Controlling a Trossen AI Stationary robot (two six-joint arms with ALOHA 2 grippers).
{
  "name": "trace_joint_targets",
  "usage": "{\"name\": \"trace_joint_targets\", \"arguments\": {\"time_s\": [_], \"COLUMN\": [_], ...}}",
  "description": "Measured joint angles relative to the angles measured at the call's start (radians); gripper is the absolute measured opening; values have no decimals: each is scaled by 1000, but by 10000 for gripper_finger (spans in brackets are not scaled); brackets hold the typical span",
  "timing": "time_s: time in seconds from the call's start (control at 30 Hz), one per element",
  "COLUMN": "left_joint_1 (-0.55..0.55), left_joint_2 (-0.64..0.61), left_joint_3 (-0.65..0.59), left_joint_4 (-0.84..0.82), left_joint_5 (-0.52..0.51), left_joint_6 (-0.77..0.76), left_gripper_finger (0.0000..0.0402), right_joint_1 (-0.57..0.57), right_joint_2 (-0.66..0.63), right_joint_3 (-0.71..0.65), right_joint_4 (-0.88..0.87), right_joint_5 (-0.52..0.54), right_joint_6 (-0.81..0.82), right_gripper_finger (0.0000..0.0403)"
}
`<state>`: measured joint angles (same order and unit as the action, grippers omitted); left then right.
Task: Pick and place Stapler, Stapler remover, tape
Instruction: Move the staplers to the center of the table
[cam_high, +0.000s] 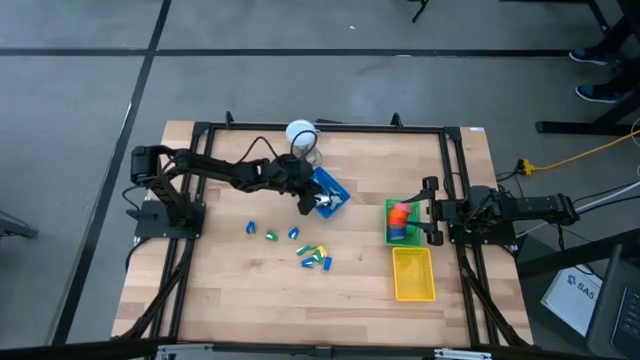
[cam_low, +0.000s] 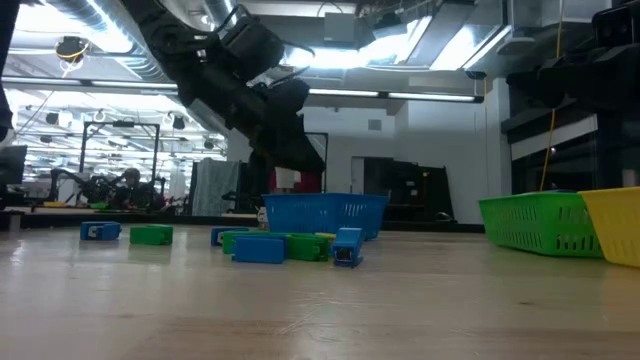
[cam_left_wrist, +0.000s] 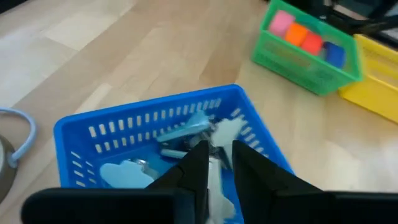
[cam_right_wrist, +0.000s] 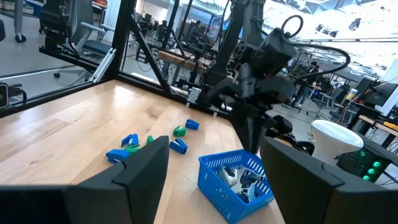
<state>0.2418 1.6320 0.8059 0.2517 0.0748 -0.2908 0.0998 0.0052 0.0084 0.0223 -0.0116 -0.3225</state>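
My left gripper (cam_left_wrist: 219, 165) hangs over the blue basket (cam_high: 337, 188), fingers pointing down into it and slightly open and empty. Pale grey claws (cam_left_wrist: 186, 130) lie in that basket. The tape pieces (cam_high: 400, 214), orange, red and pink, lie in the green basket (cam_left_wrist: 292, 67) together with a blue piece. Small blue, green and yellow staplers (cam_high: 315, 258) are scattered on the wood, also seen in the low view (cam_low: 270, 246). My right gripper (cam_high: 428, 210) waits open at the green basket's right rim. My left gripper holds nothing between its two fingers (cam_left_wrist: 198, 163), coming from above and pointing down. A whitish staple remover lies below the fingertips, inside the blue basket. Whether it rests on the other claws, I cannot tell.
A yellow basket (cam_high: 413, 275) sits just near of the green one. A white round object (cam_high: 300, 132) with a cable stands at the far edge behind the blue basket. A black frame (cam_high: 455, 190) borders the table. Bare wood (cam_high: 230, 290) lies near left.
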Motion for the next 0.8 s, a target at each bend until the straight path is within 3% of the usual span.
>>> {"name": "trace_joint_targets", "arguments": {"time_s": [0.17,0.47,0.6,0.8], "left_joint_1": [-34,-140,-178,-255], "left_joint_2": [-83,-334,-408,-427], "left_joint_3": [0,-1,-1,-1], "left_joint_4": [-158,-552,-731,-989], "left_joint_5": [-1,-217,-275,-483], "left_joint_6": [34,13,-72,-249], "left_gripper_finger": [56,4,2,2], "right_joint_1": [0,0,0,0], "right_joint_2": [0,0,0,0], "right_joint_3": [0,0,0,0], "right_joint_4": [0,0,0,0], "right_joint_5": [0,0,0,0], "right_joint_6": [0,0,0,0], "right_gripper_finger": [259,259,259,259]}}
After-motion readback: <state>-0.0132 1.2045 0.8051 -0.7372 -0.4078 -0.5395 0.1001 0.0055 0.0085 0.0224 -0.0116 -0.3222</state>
